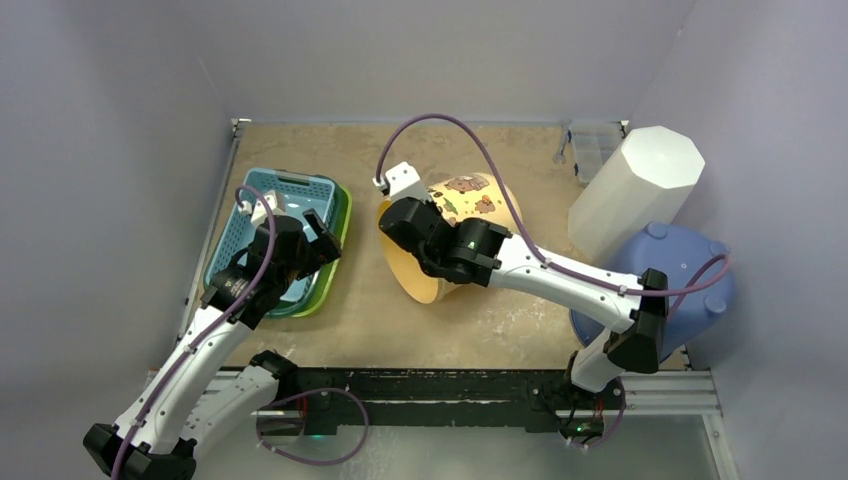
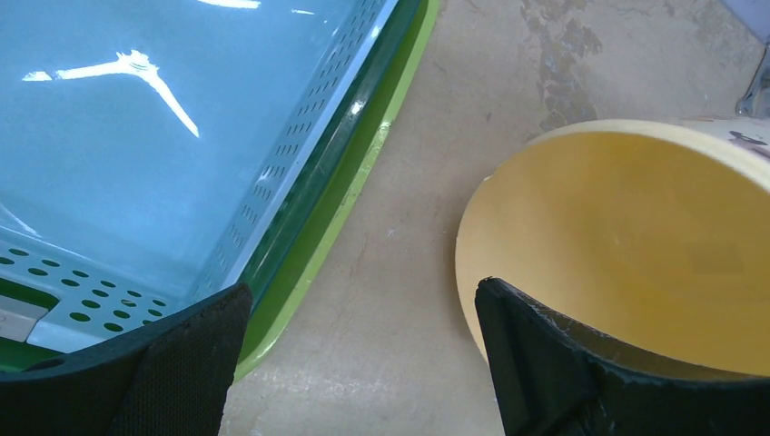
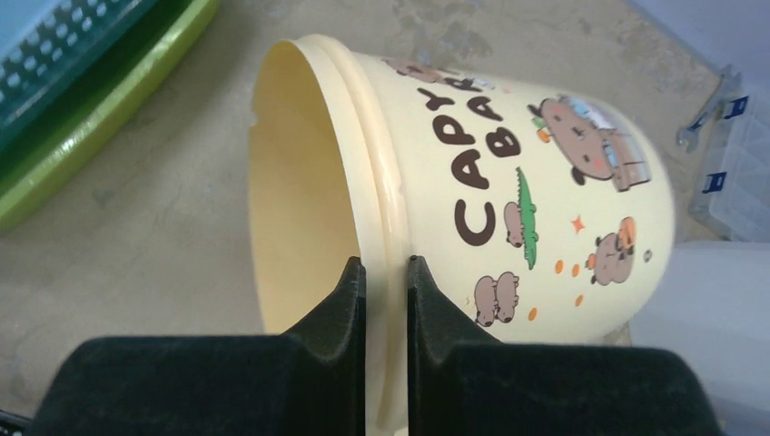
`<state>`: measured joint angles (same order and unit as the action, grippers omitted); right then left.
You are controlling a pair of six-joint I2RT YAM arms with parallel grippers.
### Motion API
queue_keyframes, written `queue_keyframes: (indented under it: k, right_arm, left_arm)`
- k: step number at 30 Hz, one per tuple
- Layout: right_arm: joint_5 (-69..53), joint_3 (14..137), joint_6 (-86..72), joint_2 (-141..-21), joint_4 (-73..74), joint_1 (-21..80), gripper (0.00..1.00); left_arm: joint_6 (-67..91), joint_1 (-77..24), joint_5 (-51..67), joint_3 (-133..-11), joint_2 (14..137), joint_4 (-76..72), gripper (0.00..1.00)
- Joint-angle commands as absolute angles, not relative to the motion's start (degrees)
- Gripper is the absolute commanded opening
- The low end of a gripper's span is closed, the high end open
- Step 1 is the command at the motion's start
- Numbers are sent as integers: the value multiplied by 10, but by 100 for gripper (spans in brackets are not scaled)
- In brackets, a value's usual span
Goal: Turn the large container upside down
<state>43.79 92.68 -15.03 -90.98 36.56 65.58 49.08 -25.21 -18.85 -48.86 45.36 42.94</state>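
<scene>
Cream plastic, gripped at the rim: my right gripper (image 3: 386, 268) is pinched shut on the lip of the large container (image 3: 508, 182). The container lies on its side at mid-table, long axis near-left to far-right. Its mouth faces my left gripper (image 2: 361, 291), which is spread wide and empty, just beside it. Beyond: worn tan table (image 1: 340, 150), blue basket (image 1: 290, 190) left, white bin (image 1: 640, 185) far right, grey walls (image 1: 100, 150).

right claw (image 3: 386, 282) pinching container (image 3: 508, 182) rim, tipped sideways
</scene>
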Motion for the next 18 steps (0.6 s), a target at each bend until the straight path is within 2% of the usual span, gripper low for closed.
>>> queue_keyframes:
  k: [1, 18]
  right_arm:
    - [304, 879, -202, -930, 374, 650, 0]
    - [242, 845, -174, -936, 366, 651, 0]
  left_arm:
    - [502, -254, -181, -499, 452, 415, 93]
    - [501, -253, -155, -497, 460, 399, 92]
